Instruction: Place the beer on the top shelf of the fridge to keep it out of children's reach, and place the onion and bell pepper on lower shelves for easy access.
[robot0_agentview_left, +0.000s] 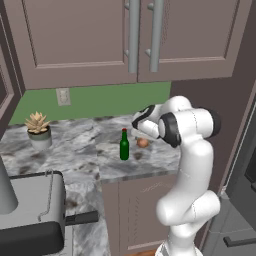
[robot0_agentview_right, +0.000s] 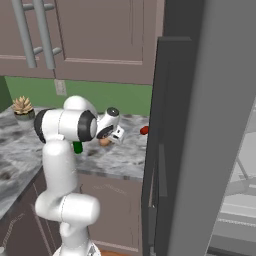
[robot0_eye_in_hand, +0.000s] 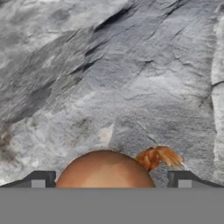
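Note:
The onion, an orange-tan ball with a wispy tip, lies on the marble counter. It sits between the two fingertips of my open gripper, with a gap on each side. From the left, the gripper hangs just over the onion. The green beer stands upright a little left of it. The red bell pepper rests on the counter by the fridge door. Pale fridge shelves show at far right; I cannot tell which is the top shelf.
A potted succulent stands at the counter's back left. A dark and grey appliance sits at the near left. Brown cupboards with long handles hang above. The open fridge door blocks the right side.

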